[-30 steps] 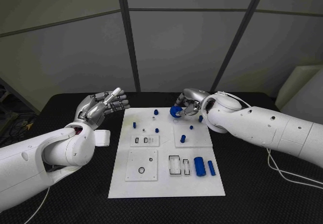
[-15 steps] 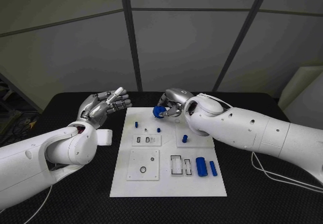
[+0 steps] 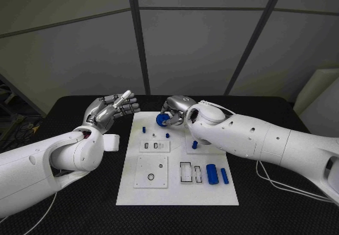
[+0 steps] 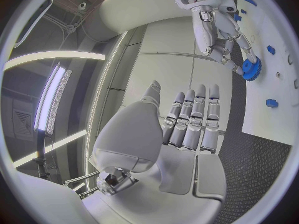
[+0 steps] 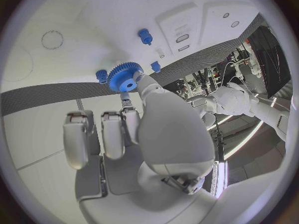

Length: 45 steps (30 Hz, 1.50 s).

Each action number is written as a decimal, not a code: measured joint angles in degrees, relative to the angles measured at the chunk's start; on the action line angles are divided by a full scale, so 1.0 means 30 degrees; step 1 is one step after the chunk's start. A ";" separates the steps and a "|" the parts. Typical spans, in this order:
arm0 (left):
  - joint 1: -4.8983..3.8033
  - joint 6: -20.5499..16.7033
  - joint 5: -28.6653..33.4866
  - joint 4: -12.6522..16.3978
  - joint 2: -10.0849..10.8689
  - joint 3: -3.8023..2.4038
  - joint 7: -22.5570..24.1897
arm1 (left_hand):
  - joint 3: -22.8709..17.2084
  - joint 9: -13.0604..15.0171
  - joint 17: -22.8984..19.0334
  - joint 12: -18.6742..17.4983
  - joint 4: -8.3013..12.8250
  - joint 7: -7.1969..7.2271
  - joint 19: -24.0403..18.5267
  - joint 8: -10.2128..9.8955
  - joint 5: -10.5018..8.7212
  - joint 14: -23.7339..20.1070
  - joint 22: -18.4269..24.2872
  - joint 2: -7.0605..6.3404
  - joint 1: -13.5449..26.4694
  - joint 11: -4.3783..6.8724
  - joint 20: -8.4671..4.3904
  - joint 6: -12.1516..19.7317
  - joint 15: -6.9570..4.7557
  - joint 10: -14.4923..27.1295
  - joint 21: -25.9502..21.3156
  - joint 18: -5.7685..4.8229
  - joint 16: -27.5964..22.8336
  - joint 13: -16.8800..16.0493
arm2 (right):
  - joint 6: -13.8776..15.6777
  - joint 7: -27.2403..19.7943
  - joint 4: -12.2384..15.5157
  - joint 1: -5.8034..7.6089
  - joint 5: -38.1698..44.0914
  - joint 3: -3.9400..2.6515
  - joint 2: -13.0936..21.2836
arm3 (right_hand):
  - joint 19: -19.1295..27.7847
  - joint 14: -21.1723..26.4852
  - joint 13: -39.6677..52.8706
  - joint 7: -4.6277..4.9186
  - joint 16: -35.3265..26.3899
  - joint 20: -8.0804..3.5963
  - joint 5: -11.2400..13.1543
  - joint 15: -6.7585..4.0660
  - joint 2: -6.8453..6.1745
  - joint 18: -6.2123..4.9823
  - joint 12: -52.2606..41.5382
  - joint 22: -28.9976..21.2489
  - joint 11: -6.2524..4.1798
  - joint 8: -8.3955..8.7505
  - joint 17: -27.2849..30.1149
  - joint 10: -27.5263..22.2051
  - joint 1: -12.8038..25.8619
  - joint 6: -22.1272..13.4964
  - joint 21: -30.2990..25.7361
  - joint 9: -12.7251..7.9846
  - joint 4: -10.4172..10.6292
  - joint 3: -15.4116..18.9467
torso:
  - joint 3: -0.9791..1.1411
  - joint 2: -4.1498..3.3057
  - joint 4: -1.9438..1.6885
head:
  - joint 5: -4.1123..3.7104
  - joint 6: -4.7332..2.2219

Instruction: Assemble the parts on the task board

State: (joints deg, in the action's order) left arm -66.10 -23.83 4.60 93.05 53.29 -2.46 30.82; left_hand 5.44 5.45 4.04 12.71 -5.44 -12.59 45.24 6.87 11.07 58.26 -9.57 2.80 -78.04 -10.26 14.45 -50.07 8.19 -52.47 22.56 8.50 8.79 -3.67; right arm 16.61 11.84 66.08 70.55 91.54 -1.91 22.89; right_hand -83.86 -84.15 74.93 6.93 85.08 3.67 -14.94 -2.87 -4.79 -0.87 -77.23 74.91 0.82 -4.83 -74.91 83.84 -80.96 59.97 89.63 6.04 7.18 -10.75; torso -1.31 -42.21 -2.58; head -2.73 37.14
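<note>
Blue gear (image 3: 163,120) sits pinched in the right robot hand (image 3: 177,108), just above the white task board (image 3: 177,196) near its top edge; left robot hand (image 3: 109,111) hangs upper left, fingers straight, holding nothing.

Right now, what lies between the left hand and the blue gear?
Head view: bare black table and white board edge separate the open left hand from the gear.

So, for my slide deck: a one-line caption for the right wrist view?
Right hand holds a blue toothed plastic gear above the white task board.
</note>
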 measured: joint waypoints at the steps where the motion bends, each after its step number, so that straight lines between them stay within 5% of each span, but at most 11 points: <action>1: 0.0000 0.0001 0.0000 0.0000 0.0000 0.0000 0.0000 | 0.0000 0.0000 0.0000 0.0000 0.0000 0.0000 -0.0001 0.0000 0.0000 0.0000 0.0000 0.0000 0.0000 0.0000 0.0000 0.0000 0.0000 0.0000 0.0000 0.0012 0.0000 0.0000 | -0.0036 0.0010 -0.0056 -0.0006 0.0037 0.0014 -0.0032 | 0.0000 0.0000 0.0000 0.0001 0.0000 0.0000 0.0000 0.0000 -0.0010 0.0000 0.0000 0.0000 0.0000 0.0000 0.0000 0.0000 0.0010 0.0001 0.0000 0.0000 0.0000 0.0000 | 0.0004 0.0000 0.0005 | 0.0004 0.0002; 3: -0.0002 0.0003 0.0000 0.0001 0.0000 0.0000 -0.0003 | 0.0000 0.0000 0.0000 0.0000 0.0000 0.0001 0.0000 0.0000 0.0000 0.0000 0.0000 0.0000 0.0000 0.0000 0.0000 0.0000 0.0000 0.0000 0.0000 0.1038 0.0000 -0.0001 | -0.0119 0.0037 -0.0176 -0.0013 0.0114 0.0031 -0.0088 | 0.0000 0.0000 0.0000 0.0002 0.0000 0.0000 0.0000 0.0000 -0.0011 0.0001 0.0001 0.0000 0.0000 0.0000 0.0000 0.0000 0.0009 0.0004 0.0000 -0.0001 0.0000 0.0000 | 0.0005 0.0000 0.0024 | 0.0011 0.0022; 9: -0.0007 0.0008 0.0000 0.0001 -0.0002 0.0000 -0.0006 | -0.0052 -0.0022 0.0001 -0.0063 0.0052 -0.0068 0.0000 0.0000 0.0000 0.0000 0.0036 0.0000 0.0000 0.0001 0.0000 -0.0069 0.0000 -0.0001 0.0000 0.1012 -0.0114 0.0000 | -0.0412 0.0138 -0.0487 -0.0020 0.0281 0.0048 -0.0236 | 0.0000 0.0000 -0.0001 0.0014 -0.0001 0.0000 0.0068 0.0000 -0.0103 0.0001 0.0310 -0.0001 0.0000 0.0271 0.0001 0.0000 0.0416 0.0085 0.0000 0.0006 0.0000 0.0000 | 0.0015 0.0000 0.0031 | 0.0013 0.0037; 13: -0.0010 0.0011 0.0000 0.0000 -0.0006 0.0000 -0.0010 | -0.0052 -0.0021 0.0001 -0.0107 0.0052 -0.0068 0.0000 0.0000 0.0000 0.0001 0.0035 0.0000 0.0000 0.0000 0.0000 -0.0068 0.0000 0.0000 0.0000 0.1002 -0.0114 0.0000 | -0.0660 0.0194 -0.0650 -0.0023 0.0354 0.0060 -0.0337 | 0.0000 0.0001 -0.0001 -0.0288 -0.0001 0.0000 0.0261 0.0000 -0.0283 0.0001 0.0539 -0.0001 0.0115 0.0354 0.0001 -0.0118 0.0691 -0.0119 0.0000 0.0116 0.0000 0.0000 | 0.0018 0.0000 0.0037 | 0.0013 0.0064; 20: -0.0013 0.0015 -0.0001 -0.0010 -0.0007 -0.0001 -0.0014 | -0.0052 -0.0020 0.0002 -0.0107 0.0052 -0.0068 0.0000 0.0000 0.0000 0.0000 0.0035 0.0000 0.0000 0.0000 0.0001 -0.0068 0.0000 0.0000 0.0000 0.1001 -0.0114 0.0000 | -0.1002 0.0319 -0.0870 -0.0027 0.0427 0.0078 -0.0460 | -0.0083 0.0021 -0.0002 0.0111 -0.0001 0.0082 0.1178 0.0162 -0.0431 0.0000 0.1120 -0.0001 0.0449 0.0408 0.0002 -0.0452 0.1491 -0.2449 0.0000 -0.0533 0.0186 0.0285 | 0.0018 0.0000 0.0038 | 0.0007 0.0095; 30: -0.0019 0.0020 -0.0002 -0.0023 0.0007 -0.0001 -0.0029 | 0.0003 -0.0019 -0.0017 -0.0107 0.0107 -0.0068 0.0000 0.0000 0.0000 0.0000 0.0033 0.0000 0.0000 0.0000 0.0000 -0.0068 0.0000 0.0000 -0.0001 0.0992 -0.0115 0.0000 | -0.1407 0.0413 -0.0968 -0.0027 0.0441 0.0087 -0.0501 | -0.0031 0.0073 -0.0001 0.0299 -0.0001 0.0313 0.2322 0.0348 -0.1208 0.0001 0.1358 -0.0001 0.0549 0.0408 0.0002 -0.0552 0.2615 -0.3539 0.0000 -0.0774 0.2185 0.1066 | 0.0018 0.0000 0.0038 | 0.0002 0.0128; 31: -0.0019 0.0020 -0.0002 -0.0023 0.0010 -0.0001 -0.0030 | 0.0003 -0.0019 -0.0017 -0.0107 0.0107 -0.0068 0.0000 0.0000 0.0000 0.0000 0.0033 0.0000 0.0000 0.0000 0.0000 -0.0068 0.0000 -0.0001 0.0000 0.0787 -0.0114 0.0000 | -0.1463 0.0420 -0.0968 -0.0027 0.0437 0.0088 -0.0496 | -0.0031 0.0073 -0.0002 0.0302 -0.0002 0.0313 0.2322 0.0348 -0.1208 0.0001 0.1358 -0.0002 0.0548 0.0408 0.0002 -0.0552 0.2615 -0.3378 0.0000 -0.0765 0.2360 0.1072 | 0.0018 0.0000 0.0038 | 0.0002 0.0126; 32: -0.0021 0.0020 -0.0002 -0.0024 0.0013 -0.0001 -0.0034 | 0.0003 -0.0019 -0.0016 -0.0107 0.0107 -0.0068 -0.0001 0.0000 0.0000 0.0000 0.0033 0.0000 0.0000 0.0001 0.0001 -0.0068 0.0000 -0.0001 -0.0001 -0.0054 -0.0114 0.0000 | -0.1519 0.0426 -0.0968 -0.0027 0.0429 0.0089 -0.0487 | -0.0031 0.0073 -0.0002 0.0297 -0.0001 0.0313 0.2322 0.0348 -0.1208 0.0003 0.1358 -0.0002 0.0548 0.0408 0.0002 -0.0552 0.2615 -0.3229 0.0000 -0.0752 0.2517 0.1072 | 0.0018 0.0000 0.0038 | 0.0000 0.0125; 36: -0.0023 0.0022 -0.0003 -0.0030 0.0019 -0.0001 -0.0039 | 0.0003 -0.0024 -0.0016 -0.0107 0.0107 -0.0067 0.0000 -0.0081 0.0000 0.0000 0.0052 0.0000 0.0000 0.0000 0.0000 -0.0068 0.0000 0.0000 -0.0001 0.0118 -0.0114 0.0000 | -0.1612 0.0442 -0.0888 -0.0027 0.0364 0.0092 -0.0334 | -0.0031 0.0072 -0.0002 0.0243 -0.0002 0.0313 0.2322 0.0348 -0.1132 0.0000 0.1217 -0.0002 0.0553 0.0408 0.0003 -0.0546 0.2691 -0.3115 0.0000 -0.0721 0.2862 0.1039 | 0.0018 0.0000 0.0038 | -0.0009 0.0117; 37: -0.0023 0.0022 -0.0003 -0.0031 0.0021 -0.0001 -0.0042 | 0.0003 -0.0037 -0.0015 -0.0107 0.0107 -0.0068 0.0000 -0.0120 0.0000 0.0000 0.0055 0.0000 0.0000 0.0000 0.0000 -0.0068 0.0000 -0.0001 0.0000 0.1038 -0.0114 0.0000 | -0.1532 0.0431 -0.0778 -0.0027 0.0300 0.0094 -0.0206 | -0.0031 0.0073 -0.0002 0.0243 -0.0002 0.0313 0.2214 0.0348 -0.1132 0.0001 0.1066 -0.0002 0.0622 0.0408 0.0002 -0.0478 0.2691 -0.3115 0.0000 -0.0721 0.2948 0.1020 | 0.0020 0.0000 0.0038 | -0.0009 0.0108; 45: -0.0027 0.0039 -0.0003 -0.0077 0.0117 -0.0001 -0.0056 | 0.0003 -0.0037 -0.0014 -0.0107 0.0107 -0.0068 0.0000 -0.0120 0.0000 0.0000 0.0054 0.0000 0.0000 0.0000 0.0000 -0.0068 0.0000 -0.0001 -0.0001 0.1000 -0.0114 -0.0001 | 0.0797 -0.1259 0.1106 -0.0140 -0.1537 0.0088 0.2271 | -0.0031 0.0072 -0.0002 0.0222 -0.0108 0.0313 0.2039 0.0347 -0.1105 0.0001 0.0820 -0.0002 0.0646 0.0407 -0.0013 -0.0374 0.2650 -0.2972 0.0000 -0.0723 0.2973 0.1007 | 0.0055 0.0000 0.0112 | -0.0018 -0.0103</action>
State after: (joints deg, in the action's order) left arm -66.18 -23.71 4.59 92.82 53.64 -2.46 30.66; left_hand 5.45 5.34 4.00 12.39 -5.12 -12.79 45.24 6.51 11.07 58.26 -9.41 2.80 -78.04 -10.25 14.45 -50.27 8.19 -52.47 22.56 11.50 8.44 -3.67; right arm 19.00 8.07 69.40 70.13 86.93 -1.65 29.70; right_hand -83.95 -83.93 74.93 7.60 84.76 4.61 -8.82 -1.83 -8.11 -0.86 -74.76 74.90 2.76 -3.61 -74.95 82.72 -73.01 51.05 89.63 3.87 16.10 -7.73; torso -1.15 -42.21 -2.24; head -2.79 36.84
